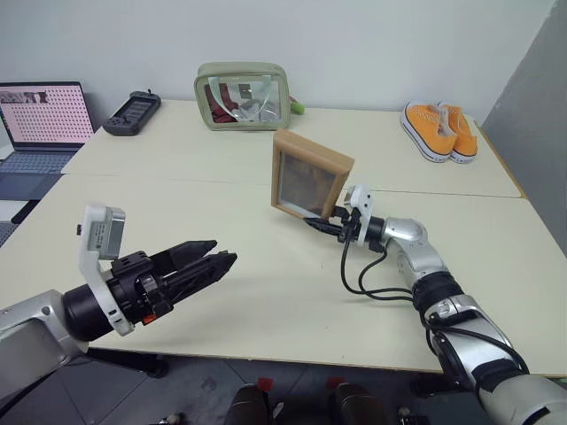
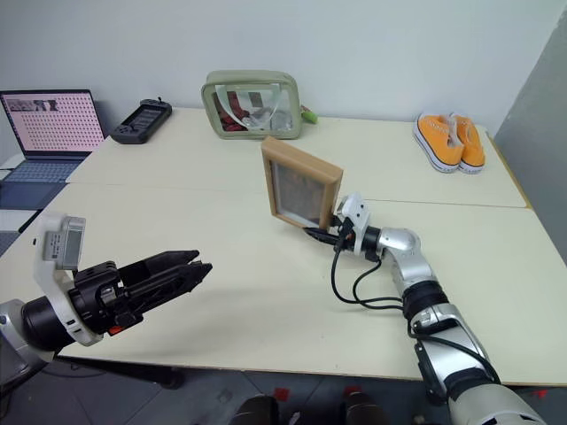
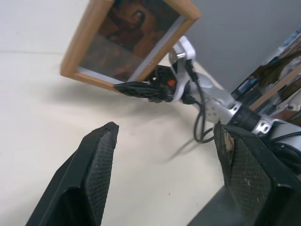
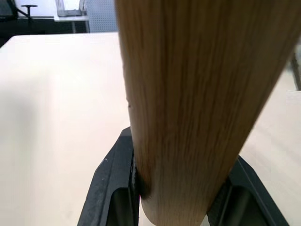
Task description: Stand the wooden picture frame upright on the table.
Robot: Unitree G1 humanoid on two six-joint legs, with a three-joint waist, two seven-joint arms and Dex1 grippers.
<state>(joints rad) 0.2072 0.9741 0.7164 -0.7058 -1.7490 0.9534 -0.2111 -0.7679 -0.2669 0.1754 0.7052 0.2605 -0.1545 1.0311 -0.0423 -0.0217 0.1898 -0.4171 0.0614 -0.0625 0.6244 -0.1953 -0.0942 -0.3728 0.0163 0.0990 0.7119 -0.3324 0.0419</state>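
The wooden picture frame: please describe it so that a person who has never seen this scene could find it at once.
Look at the large cream table, near its middle seam. There the right pincer grips the wooden picture frame by its lower corner, tilted, showing a dark reddish portrait. Unlike the green pouch and orange shoes behind it, it is flat, rectangular and light wood.

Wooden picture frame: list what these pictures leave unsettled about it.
- Back face and prop: the wooden picture frame turns its portrait side to the head camera and the left wrist view, so its own body hides them.
- Right wrist view: the frame's wooden edge is so close that neither face shows.
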